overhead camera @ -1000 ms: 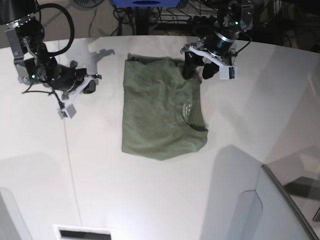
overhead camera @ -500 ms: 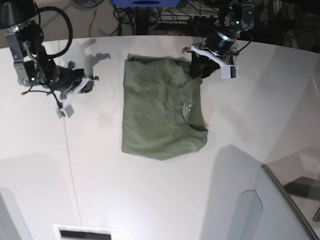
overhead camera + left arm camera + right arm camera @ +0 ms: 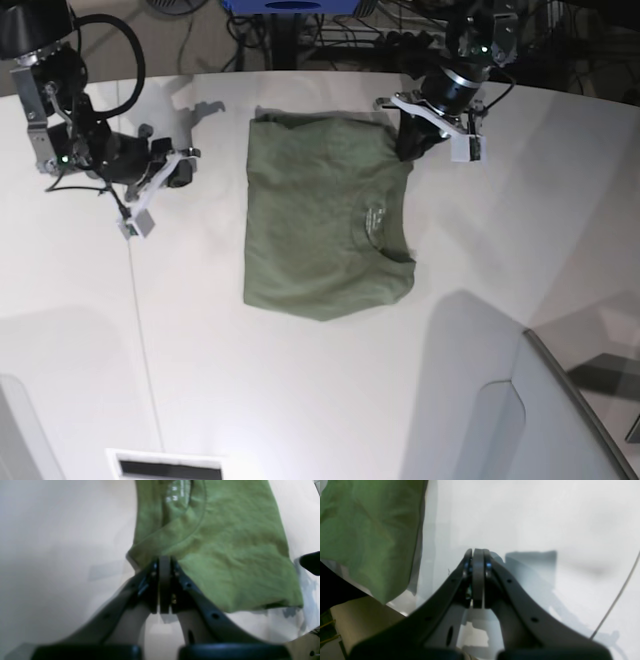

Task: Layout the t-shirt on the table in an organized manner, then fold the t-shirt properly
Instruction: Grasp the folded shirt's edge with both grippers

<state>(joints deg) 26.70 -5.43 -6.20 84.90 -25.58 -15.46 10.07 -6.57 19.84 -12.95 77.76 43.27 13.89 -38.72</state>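
The olive-green t-shirt [image 3: 320, 230] lies folded into a rough rectangle in the middle of the white table [image 3: 300, 380], neck label facing up. My left gripper [image 3: 408, 150] is at the shirt's far right corner. In the left wrist view its jaws [image 3: 164, 560] are closed at the shirt's edge [image 3: 225, 555], apparently pinching the cloth. My right gripper [image 3: 183, 170] is shut and empty over bare table, well left of the shirt. In the right wrist view it [image 3: 478, 552] holds nothing, and the shirt [image 3: 370, 530] shows at the upper left.
A thin dark seam line [image 3: 140, 330] runs down the table's left part. A grey angled panel [image 3: 560, 420] stands at the front right. A white slotted piece [image 3: 165, 465] sits at the front edge. Cables and a blue stand [image 3: 290, 5] lie beyond the curved far edge.
My left gripper went from open to shut at the shirt's far right corner and shifted slightly right, drawing that corner outward. The right arm barely moved.
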